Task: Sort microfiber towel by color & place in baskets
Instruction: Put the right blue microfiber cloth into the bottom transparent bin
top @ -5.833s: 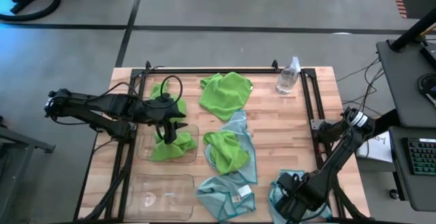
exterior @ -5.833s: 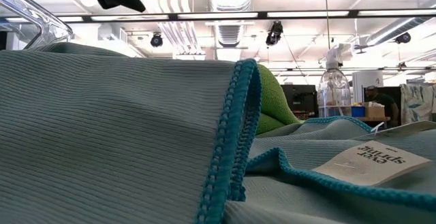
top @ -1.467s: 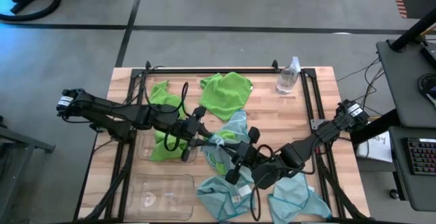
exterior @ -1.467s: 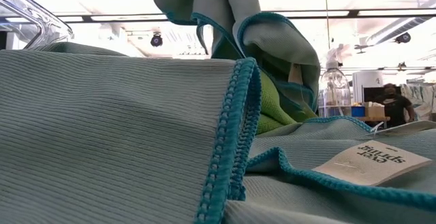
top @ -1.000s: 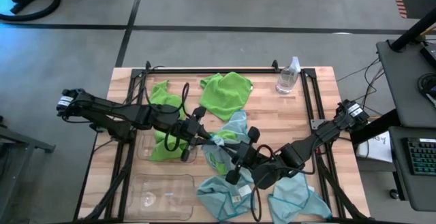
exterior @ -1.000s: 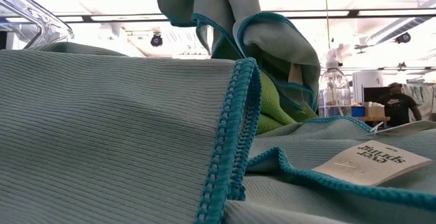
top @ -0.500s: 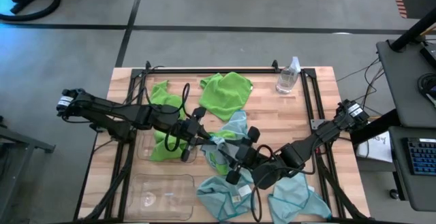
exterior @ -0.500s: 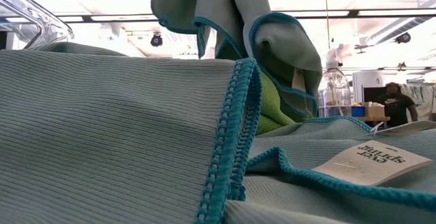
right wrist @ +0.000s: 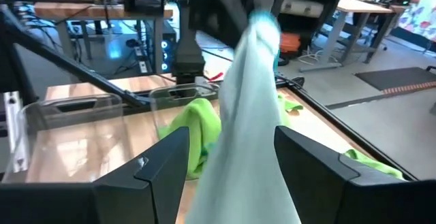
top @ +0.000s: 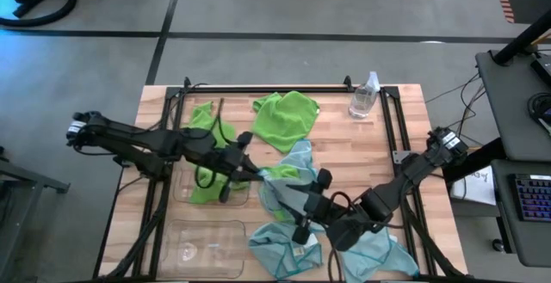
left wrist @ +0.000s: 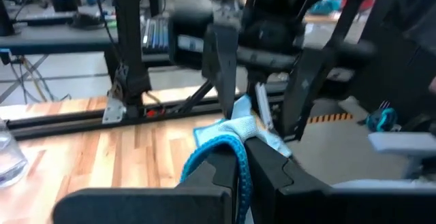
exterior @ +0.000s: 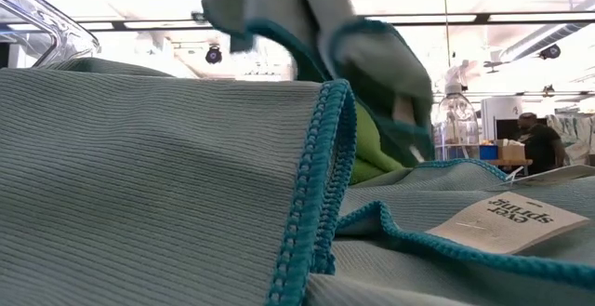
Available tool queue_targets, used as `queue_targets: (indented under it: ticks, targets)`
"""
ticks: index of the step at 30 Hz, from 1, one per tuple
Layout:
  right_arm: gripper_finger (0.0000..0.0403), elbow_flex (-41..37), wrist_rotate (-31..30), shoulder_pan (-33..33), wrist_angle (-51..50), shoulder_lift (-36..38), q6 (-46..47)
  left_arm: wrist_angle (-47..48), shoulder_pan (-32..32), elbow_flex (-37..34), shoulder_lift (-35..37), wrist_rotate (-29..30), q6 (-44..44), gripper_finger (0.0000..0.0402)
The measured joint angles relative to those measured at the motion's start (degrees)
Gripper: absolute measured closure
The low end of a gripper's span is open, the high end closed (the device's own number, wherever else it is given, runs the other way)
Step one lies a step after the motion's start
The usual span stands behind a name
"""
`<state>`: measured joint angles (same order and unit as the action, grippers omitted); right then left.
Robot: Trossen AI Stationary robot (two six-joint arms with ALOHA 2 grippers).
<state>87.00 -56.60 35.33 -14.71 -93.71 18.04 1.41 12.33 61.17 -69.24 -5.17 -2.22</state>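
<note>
My left gripper (top: 248,169) is shut on a pale blue microfiber towel (top: 277,188), lifted over the middle of the table. My right gripper (top: 308,204) stands open just to its near right. Its two fingers are on either side of the hanging cloth (right wrist: 248,108); I cannot tell whether they touch it. The far basket (top: 182,182) holds a green towel (top: 207,190). The near basket (top: 207,244) shows nothing inside. Green towels lie at the far middle (top: 286,115) and far left (top: 202,115). Blue towels lie at the middle (top: 300,156), near middle (top: 280,253) and near right (top: 374,249). My left gripper pinches the blue towel between its two fingers at a bunched bit of its teal hemmed edge (left wrist: 216,144). The fingers lie about level and point toward the table's right. The cloth hangs slack below them, and its lower part is over the towels in the middle.
A clear spray bottle (top: 364,96) stands at the far right. Black rails (top: 392,137) run along the table's left, far and right sides. In the low view, the tagged blue towel (exterior: 167,185) fills the foreground. A person (exterior: 535,143) is in the room beyond.
My right gripper has opened, let go of the blue towel and drawn back a little toward the near right. My left gripper has gone slightly toward the table's left with the towel, which now hangs from it alone and swings.
</note>
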Motion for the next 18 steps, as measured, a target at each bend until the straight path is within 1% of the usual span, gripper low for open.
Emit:
queue_targets:
  ticks: [5, 9, 12, 18]
  targets:
    - [0.0190, 0.0, 0.0, 1.4, 0.0, 0.0, 0.1, 0.8, 2.2, 0.0, 4.0, -0.1, -2.2, 0.0402]
    - [0.0190, 0.0, 0.0, 2.1, -0.2, 0.0, 1.9, 0.5, 5.3, 0.0, 7.3, -0.3, -4.6, 0.0402]
    - [0.0190, 0.0, 0.0, 2.3, -0.6, 0.0, 1.9, -0.7, 8.6, 0.0, 9.8, -0.3, -6.4, 0.0402]
    - [0.0190, 0.0, -0.1, 2.3, -1.8, 0.0, 3.3, -1.5, 16.2, 0.0, 14.4, -0.3, -6.2, 0.0402]
